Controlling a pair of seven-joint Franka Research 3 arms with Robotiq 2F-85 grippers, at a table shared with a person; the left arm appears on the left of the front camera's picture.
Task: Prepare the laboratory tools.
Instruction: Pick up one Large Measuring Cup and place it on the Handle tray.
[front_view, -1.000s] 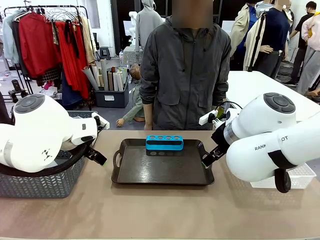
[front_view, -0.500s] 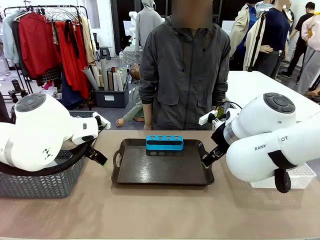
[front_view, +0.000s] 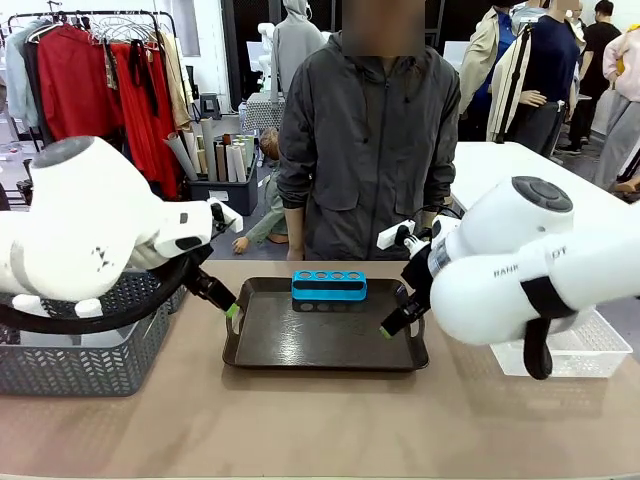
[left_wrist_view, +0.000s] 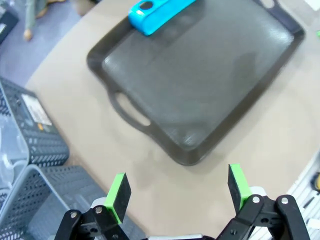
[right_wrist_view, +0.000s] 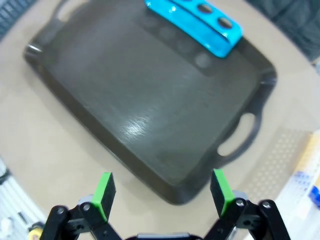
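The small blue four-hole tube rack (front_view: 329, 285) stands empty at the far edge of the black handled tray (front_view: 325, 340). My left gripper (front_view: 230, 306) hangs open just above the tray's left handle. In the left wrist view it (left_wrist_view: 178, 186) is spread wide over the table, with the tray (left_wrist_view: 200, 90) and the rack (left_wrist_view: 157, 9) ahead. My right gripper (front_view: 388, 328) is open over the tray's right edge. The right wrist view has it (right_wrist_view: 161, 187) above the tray's near rim (right_wrist_view: 170, 192), with the rack (right_wrist_view: 197, 17) beyond. The measuring cup and a tube are only partly in view.
A grey mesh basket (front_view: 80, 345) stands at the table's left under my left arm, also grey mesh baskets (left_wrist_view: 35, 140) in the left wrist view. A white basket (front_view: 575, 350) sits at the right. A person (front_view: 370, 130) stands behind the tray.
Both arms have swung inward toward the tray. The left gripper moved right to the tray's left handle, and the right gripper moved left over its right edge.
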